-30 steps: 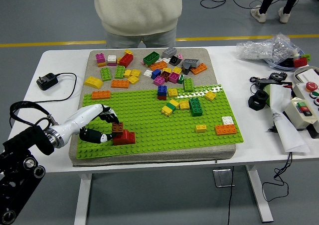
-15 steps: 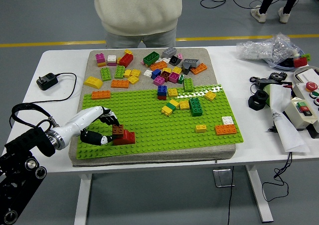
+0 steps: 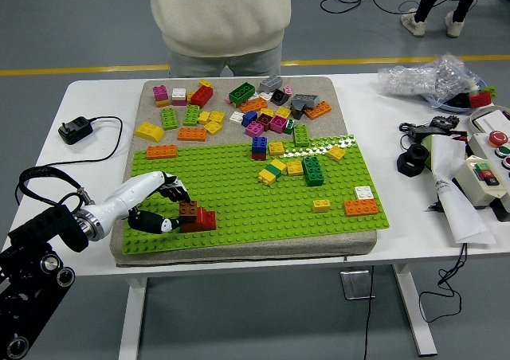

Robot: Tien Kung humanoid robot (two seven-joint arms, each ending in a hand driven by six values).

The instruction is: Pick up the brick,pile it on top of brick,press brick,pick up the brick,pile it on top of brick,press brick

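At the near-left corner of the green baseplate (image 3: 239,193), the left hand (image 3: 163,209) is working alone — the right arm is not showing in the head view. Its dark fingers (image 3: 177,192) are curling over a brown brick (image 3: 188,209) from above while the thumb is closing in from the near side, so the hand appears to be holding or pressing that brick; whether it is truly gripping or only bearing down cannot be told at this size. The brown brick is sitting on the left end of a red brick (image 3: 202,219), which is itself sitting on the baseplate.

Governing relation: the stack is lying immediately to the right of the hand, at the fingertips, with the red brick's long axis running left to right across the plate. Any press therefore looks to call for straight downward force, the brown brick being offset toward the hand's end of the red one.

Loose bricks for a further pick — an orange brick (image 3: 161,151) and a yellow brick (image 3: 149,131) among them — are lying well apart, on the far side of the hand, on the grey mat (image 3: 127,240). A person (image 3: 221,17) is standing at the far edge of the white surface (image 3: 96,97), hands not showing.
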